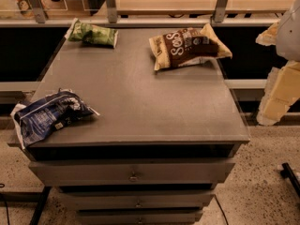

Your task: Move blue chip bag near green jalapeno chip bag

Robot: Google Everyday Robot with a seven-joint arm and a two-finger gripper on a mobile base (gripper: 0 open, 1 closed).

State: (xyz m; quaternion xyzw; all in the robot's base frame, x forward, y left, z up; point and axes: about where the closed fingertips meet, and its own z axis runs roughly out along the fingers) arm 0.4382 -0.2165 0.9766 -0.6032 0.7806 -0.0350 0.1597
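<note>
The blue chip bag (49, 115) is a crumpled navy foil bag with white edges. It lies at the front left corner of the grey cabinet top (140, 97) and partly overhangs the left edge. The green jalapeno chip bag (93, 33) lies at the back left corner, far from the blue bag. My gripper (276, 95) shows as pale cream parts at the right edge of the view, off the cabinet's right side and well away from both bags. It holds nothing that I can see.
A brown-and-yellow "SoS" bag (187, 46) lies at the back right of the top. A railing with metal posts (110, 3) runs behind the cabinet. Drawers (133, 172) face front below the top. Speckled floor lies around the cabinet.
</note>
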